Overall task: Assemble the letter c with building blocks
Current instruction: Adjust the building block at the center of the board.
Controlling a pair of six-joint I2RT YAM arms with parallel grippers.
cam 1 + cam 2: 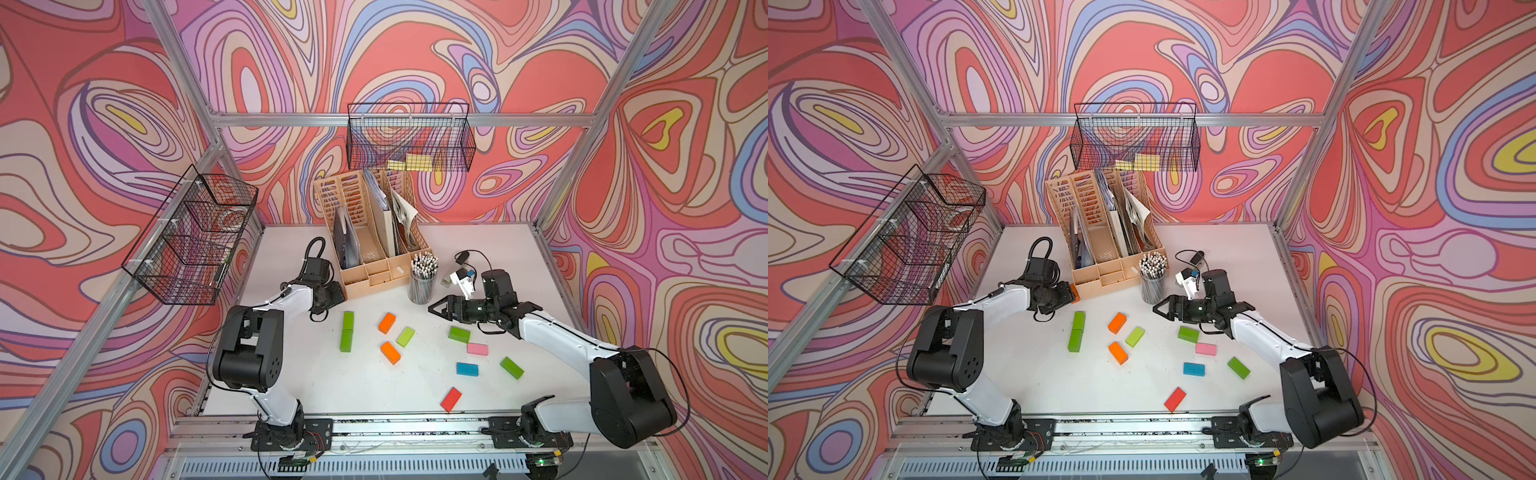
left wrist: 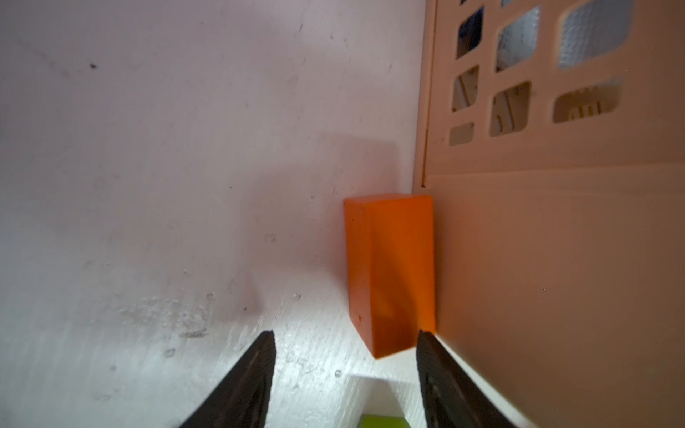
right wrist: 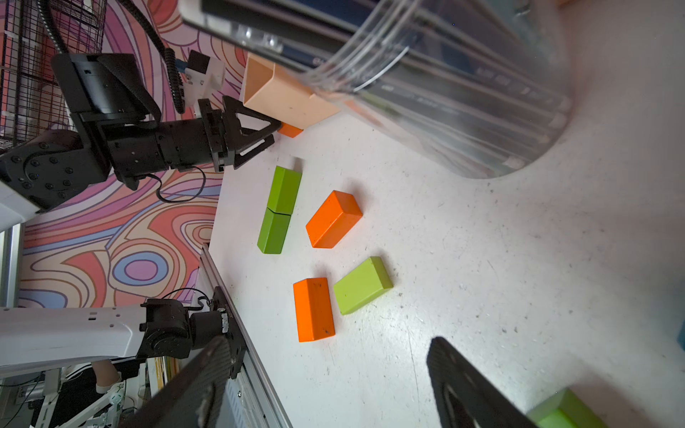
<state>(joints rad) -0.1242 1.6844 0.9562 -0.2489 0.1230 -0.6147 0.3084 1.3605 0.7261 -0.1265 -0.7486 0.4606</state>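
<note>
The left tool (image 2: 346, 333) stands spread to either side of the near end of an orange block (image 2: 389, 274), not pinching it. That block lies flush against the organiser (image 2: 556, 278) wall, so the wall-side finger (image 2: 441, 381) likely finds no gap: closing could skid the block off or jam on the plastic. Two green blocks (image 1: 346, 338) lie end to end on the surface (image 1: 332, 386); other blocks (image 1: 467, 369) lie scattered. The right tool (image 1: 432, 309) hangs spread, empty.
</note>
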